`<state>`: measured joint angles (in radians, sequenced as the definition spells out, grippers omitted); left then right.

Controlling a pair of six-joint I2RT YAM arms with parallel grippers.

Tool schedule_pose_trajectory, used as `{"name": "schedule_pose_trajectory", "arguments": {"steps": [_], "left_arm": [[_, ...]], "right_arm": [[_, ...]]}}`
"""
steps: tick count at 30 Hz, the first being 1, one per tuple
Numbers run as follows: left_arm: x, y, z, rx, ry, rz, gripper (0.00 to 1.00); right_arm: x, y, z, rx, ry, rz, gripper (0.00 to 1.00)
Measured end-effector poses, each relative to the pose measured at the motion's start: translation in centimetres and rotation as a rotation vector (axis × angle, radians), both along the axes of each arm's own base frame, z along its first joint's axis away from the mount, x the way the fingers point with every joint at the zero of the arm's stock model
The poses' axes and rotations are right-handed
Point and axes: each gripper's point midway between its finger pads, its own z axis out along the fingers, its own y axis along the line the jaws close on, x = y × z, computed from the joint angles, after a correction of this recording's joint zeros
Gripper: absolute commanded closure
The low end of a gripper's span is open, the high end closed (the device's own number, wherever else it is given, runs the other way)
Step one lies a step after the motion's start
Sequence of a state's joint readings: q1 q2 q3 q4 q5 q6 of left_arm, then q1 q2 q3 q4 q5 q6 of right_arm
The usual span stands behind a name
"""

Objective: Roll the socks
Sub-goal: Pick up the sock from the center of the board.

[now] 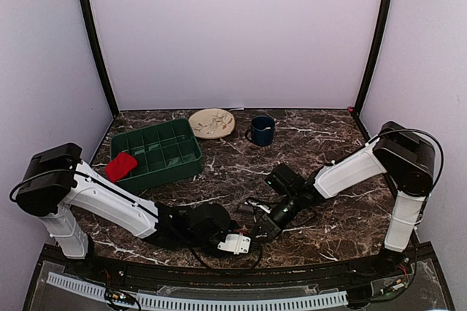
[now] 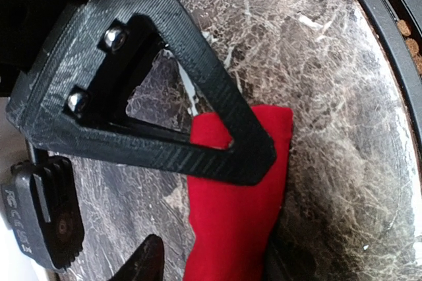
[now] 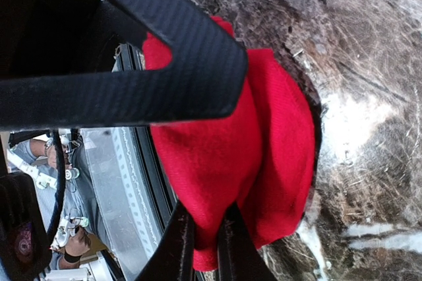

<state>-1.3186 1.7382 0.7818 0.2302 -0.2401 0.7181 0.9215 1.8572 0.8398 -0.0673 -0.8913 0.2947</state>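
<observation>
Rolling step in hand, on what I judge to be the second sock. The left gripper (image 2: 211,207) is hanging over the dark marbled table top (image 2: 316,63) near its front edge. Its jaws are standing roughly half apart and straddling the small bright red fabric sock (image 2: 231,241). A finger of the right gripper is lying across the sock's end, with nothing visibly pinched in the left jaws. The right gripper (image 3: 217,156) is working the same sock from the other side, jaws all but closed and clamping a bunched fold of red cloth. Next move, as I judge it: the left jaws nipping the free end so the fold can turn over on itself without slipping.

Containers: the green plastic compartmented tray (image 1: 169,152) at back left is carrying one rolled red sock bundle (image 1: 120,166) at its near-left corner. Whether it is sitting in a cell or on the rim, I cannot tell. The round beige plate (image 1: 201,127) is showing only its own pattern. The dark blue mug (image 1: 263,130) is too dark inside to read.
</observation>
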Motion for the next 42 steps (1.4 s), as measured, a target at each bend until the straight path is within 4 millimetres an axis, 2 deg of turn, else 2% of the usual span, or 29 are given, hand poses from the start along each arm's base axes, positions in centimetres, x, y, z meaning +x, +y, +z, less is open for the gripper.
{"name": "schedule_pose_trajectory", "arguments": {"steps": [8,16,21,24,30,36,42], "left_arm": [[-0.5,0.1,-0.4,0.030,0.059,0.018,0.61],[-0.8,0.0,-0.6,0.050,0.096,0.024,0.66],[-1.2,0.1,-0.8,0.065,0.121,0.013,0.75],[-1.6,0.1,-0.9,0.081,0.142,0.006,0.76],[-1.9,-0.1,-1.0,0.111,0.193,0.005,0.82],[-1.9,-0.1,-1.2,0.120,0.251,0.016,0.85],[-1.5,-0.1,-1.2,0.107,0.336,0.049,0.88]], "right_arm": [[0.1,0.0,0.1,0.003,0.003,-0.002,0.96],[0.1,0.0,0.1,0.001,0.005,-0.004,0.96],[0.1,0.1,0.1,0.005,0.006,-0.004,0.96],[0.1,0.0,0.1,0.005,0.008,-0.004,0.95],[0.1,-0.1,0.1,-0.003,0.018,-0.007,0.89],[0.1,-0.2,0.0,-0.007,0.024,-0.016,0.73],[0.5,-0.5,-0.1,0.003,0.026,-0.038,0.69]]}}
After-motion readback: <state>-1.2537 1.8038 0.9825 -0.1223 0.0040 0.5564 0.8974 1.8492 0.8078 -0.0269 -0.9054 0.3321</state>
